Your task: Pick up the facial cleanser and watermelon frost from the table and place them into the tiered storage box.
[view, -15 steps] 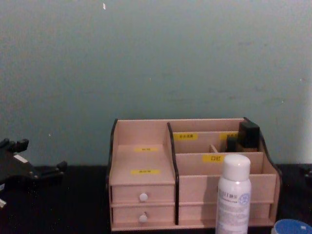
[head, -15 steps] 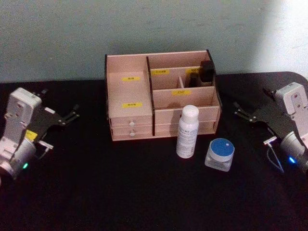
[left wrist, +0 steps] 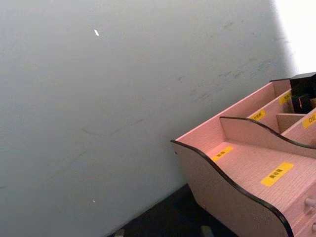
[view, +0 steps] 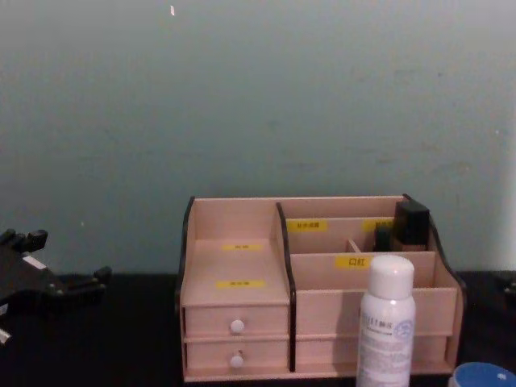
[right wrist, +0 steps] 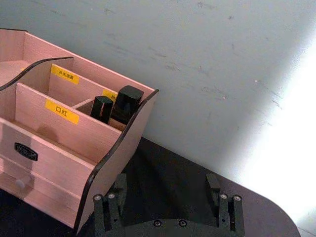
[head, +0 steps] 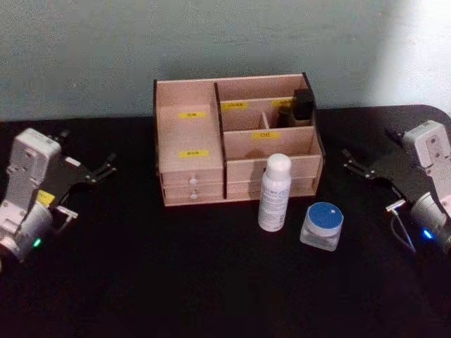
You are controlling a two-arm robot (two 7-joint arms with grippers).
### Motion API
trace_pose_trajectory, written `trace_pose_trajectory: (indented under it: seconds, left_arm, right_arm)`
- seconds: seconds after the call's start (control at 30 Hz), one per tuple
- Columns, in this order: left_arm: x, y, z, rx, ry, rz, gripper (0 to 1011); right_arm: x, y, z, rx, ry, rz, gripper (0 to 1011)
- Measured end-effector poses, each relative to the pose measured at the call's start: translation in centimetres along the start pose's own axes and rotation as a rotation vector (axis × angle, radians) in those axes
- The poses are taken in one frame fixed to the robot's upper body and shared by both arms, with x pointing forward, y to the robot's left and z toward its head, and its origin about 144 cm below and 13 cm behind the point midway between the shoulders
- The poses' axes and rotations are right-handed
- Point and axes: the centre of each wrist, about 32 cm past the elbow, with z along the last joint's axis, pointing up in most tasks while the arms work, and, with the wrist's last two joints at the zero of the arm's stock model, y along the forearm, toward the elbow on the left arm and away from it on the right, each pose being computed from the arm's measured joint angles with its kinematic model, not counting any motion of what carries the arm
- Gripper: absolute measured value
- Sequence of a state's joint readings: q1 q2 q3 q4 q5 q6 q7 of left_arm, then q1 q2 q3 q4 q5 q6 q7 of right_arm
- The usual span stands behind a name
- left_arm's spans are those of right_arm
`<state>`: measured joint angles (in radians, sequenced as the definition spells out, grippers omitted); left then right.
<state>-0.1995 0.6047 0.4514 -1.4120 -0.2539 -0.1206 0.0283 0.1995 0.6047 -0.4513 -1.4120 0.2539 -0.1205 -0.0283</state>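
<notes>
Head view: see facial cleanser (head: 274, 191) upright on table (head: 176, 282), just in front of tiered storage box (head: 189, 151), cap up, long axis vertical. Taking the squat blue-lidded jar beside it, robot's right, as watermelon frost (head: 322, 225); lid up. Got left gripper (head: 109, 163) far left and right gripper (head: 347, 159) far right, both spread wide, empty, well apart from everything.
Left wrist view: looking past tiered storage box's left wall; nothing held.
Right wrist view: confirms right gripper spread, aimed at the right end, near dark bottles (right wrist: 116, 106) in rear compartment.
Chest view: puts facial cleanser before right-hand compartments.
Risk: tall and narrow, so likely to topple onto watermelon frost if clipped off-centre. Could also snag dark bottles on drop-in.
</notes>
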Motion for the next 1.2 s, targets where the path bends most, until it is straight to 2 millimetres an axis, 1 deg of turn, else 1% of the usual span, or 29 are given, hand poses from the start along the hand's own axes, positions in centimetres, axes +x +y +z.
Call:
trace_pose_trajectory:
  seconds: [1.2]
  left_arm:
    - [0.00, 0.00, 0.00, 0.000, 0.000, 0.000, 1001]
  right_arm:
    - [0.24, -0.18, 0.21, 0.020, 0.002, 0.010, 1003]
